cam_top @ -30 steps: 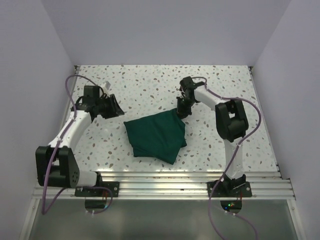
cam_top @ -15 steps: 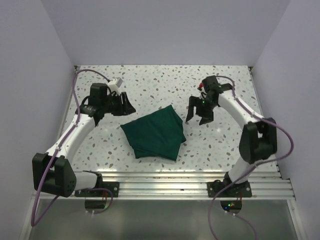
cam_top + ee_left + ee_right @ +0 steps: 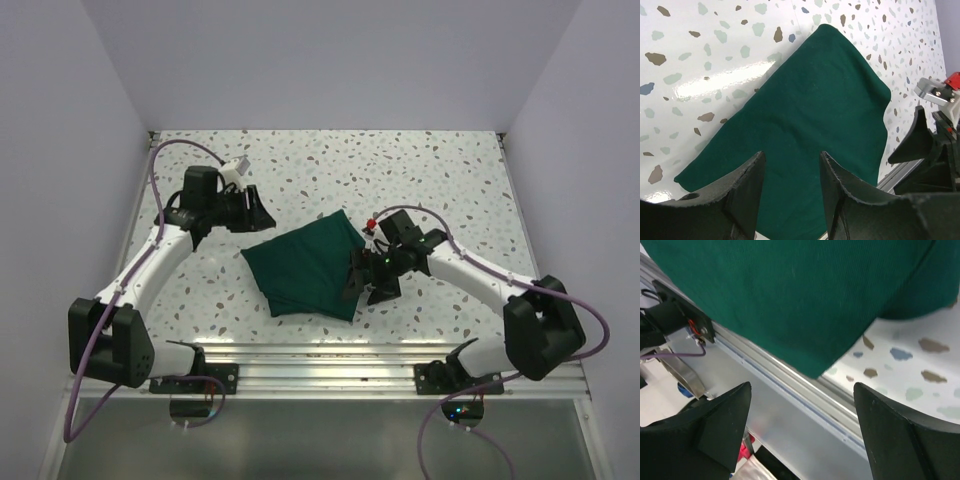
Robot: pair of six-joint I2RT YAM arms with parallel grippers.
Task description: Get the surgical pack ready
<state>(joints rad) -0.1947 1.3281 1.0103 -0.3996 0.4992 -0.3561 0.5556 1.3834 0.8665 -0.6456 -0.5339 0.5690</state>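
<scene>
The surgical pack (image 3: pixel 305 265) is a folded dark green cloth bundle lying in the middle of the speckled table. My left gripper (image 3: pixel 256 214) hovers just off its far left edge, open, with nothing between its fingers. In the left wrist view the green cloth (image 3: pixel 815 115) spreads beyond the left gripper (image 3: pixel 790 167). My right gripper (image 3: pixel 368 288) stands wide open at the bundle's near right edge, low over the table. In the right wrist view the cloth's near corner (image 3: pixel 790 290) lies above the open right gripper (image 3: pixel 802 387), apart from both fingers.
An aluminium rail (image 3: pixel 330 358) runs along the table's near edge, just below the cloth, and shows in the right wrist view as the rail (image 3: pixel 790 405). The right gripper (image 3: pixel 930 150) appears at the right of the left wrist view. White walls close off three sides.
The right gripper let go of the cloth's far corner, opened wide and swung round to the bundle's near right edge. The left gripper moved a little toward the cloth.
</scene>
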